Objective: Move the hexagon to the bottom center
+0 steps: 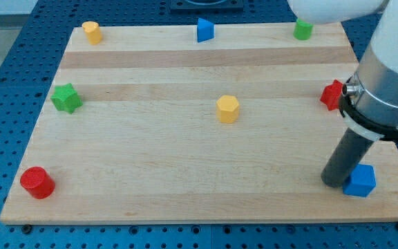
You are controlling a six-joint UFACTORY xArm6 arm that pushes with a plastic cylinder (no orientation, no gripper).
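A yellow hexagon block [228,108] sits near the middle of the wooden board [185,166], a little right of centre. My tip [335,182] stands at the board's lower right, touching or just left of a blue cube [360,180]. The tip is far to the right of and below the hexagon. The rod rises from the tip into the grey arm body at the view's right.
A yellow heart-shaped block, a blue triangular block [204,30] and a green block [303,29] lie along the top edge. A green star [66,97] is at the left, a red cylinder [36,182] at the lower left, a red block [332,95] at the right edge.
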